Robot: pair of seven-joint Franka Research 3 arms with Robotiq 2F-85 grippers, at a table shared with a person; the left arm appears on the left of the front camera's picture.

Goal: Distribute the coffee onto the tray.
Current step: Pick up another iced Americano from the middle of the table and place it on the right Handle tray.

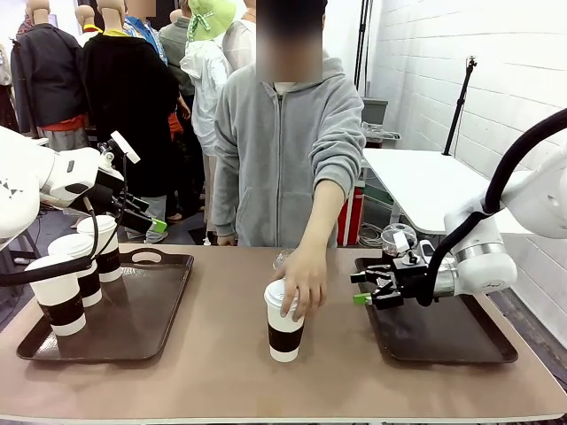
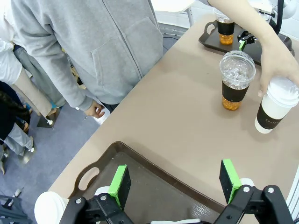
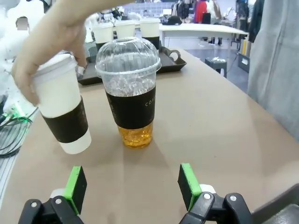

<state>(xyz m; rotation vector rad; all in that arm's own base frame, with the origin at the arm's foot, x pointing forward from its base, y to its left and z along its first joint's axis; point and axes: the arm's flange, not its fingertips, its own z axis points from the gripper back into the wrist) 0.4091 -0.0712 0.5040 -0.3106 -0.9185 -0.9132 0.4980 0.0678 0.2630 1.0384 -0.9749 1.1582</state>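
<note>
Right claw (image 3: 132,185), spread and empty, has the upright dome-lidded cup (image 3: 132,93) dead ahead on the tabletop (image 3: 210,121), a person's hand (image 3: 49,53) gripping the paper cup (image 3: 65,116) just beside it; left claw (image 2: 175,183), also spread, sits well apart.

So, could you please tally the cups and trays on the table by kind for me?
White lidded paper cups with dark sleeves: 4
Clear dome-lidded cups of amber drink: 2
Dark brown trays: 2
Total: 8
</note>
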